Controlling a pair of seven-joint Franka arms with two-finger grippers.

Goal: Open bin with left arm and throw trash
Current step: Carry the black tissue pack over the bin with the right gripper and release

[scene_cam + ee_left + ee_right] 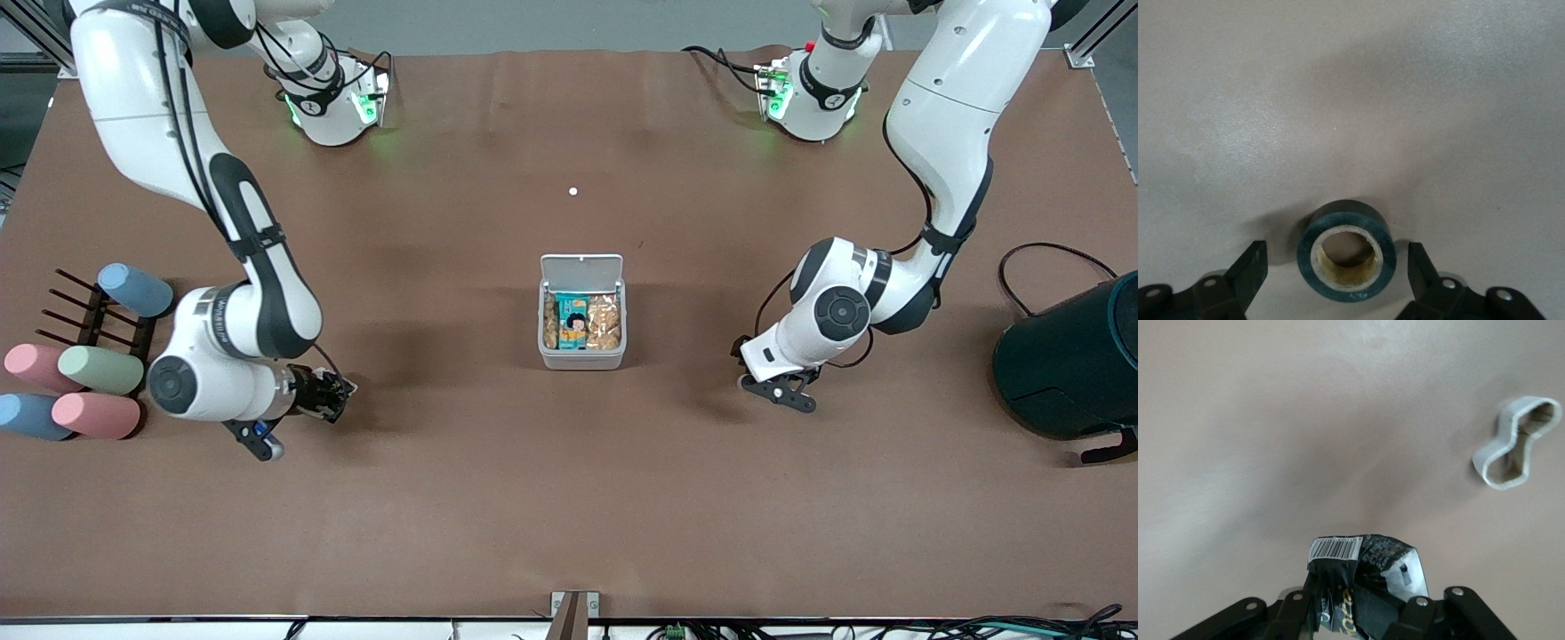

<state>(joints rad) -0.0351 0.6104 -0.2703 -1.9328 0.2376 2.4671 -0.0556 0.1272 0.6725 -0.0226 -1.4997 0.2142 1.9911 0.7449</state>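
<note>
Bin [582, 342] mid-desk, lid already up, snack packets inside. Right gripper [1365, 613] low toward the right arm's end from the bin, fingers pinching the black packet [1361, 577]; white loop [1516, 443] lies near on the desk. Left gripper [1337, 283] low toward the left arm's end from the bin, fingers spread astride the tape roll [1346, 251]. Judgement: close squarely across the roll's sides before lifting.

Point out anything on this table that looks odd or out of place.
The white bin stands with its lid up and already holds snack packets. A tiny white speck lies alone on the mat, farther from the front camera than the bin.
</note>
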